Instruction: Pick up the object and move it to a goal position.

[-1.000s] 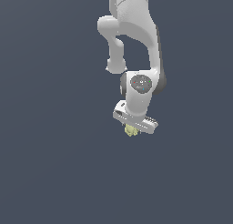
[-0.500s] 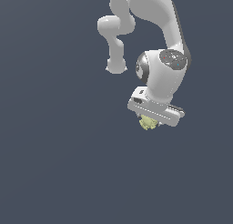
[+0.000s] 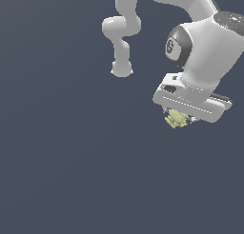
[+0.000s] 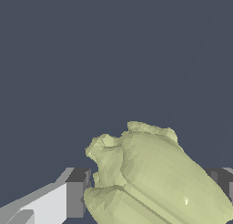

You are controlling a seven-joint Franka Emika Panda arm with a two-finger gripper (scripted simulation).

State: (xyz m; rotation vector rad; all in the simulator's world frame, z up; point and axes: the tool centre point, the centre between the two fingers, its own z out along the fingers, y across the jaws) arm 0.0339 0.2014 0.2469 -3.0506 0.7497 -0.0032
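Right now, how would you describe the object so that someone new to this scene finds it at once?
Find the big white robot arm at the exterior view's upper right and follow it down to the gripper. The object is the small lumpy lump pinched between its fingers, the only pale yellow-green thing there.

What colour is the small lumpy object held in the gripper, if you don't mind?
Pale yellow-green all over; the object shows best in the wrist view, between the gripper fingers.

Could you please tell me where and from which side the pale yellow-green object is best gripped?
Probably as now: across the middle of the lumpy object, from above, one finger on each side. Its ridged, roughly round body offers no handle, so the gripper pinching its width seems most secure.
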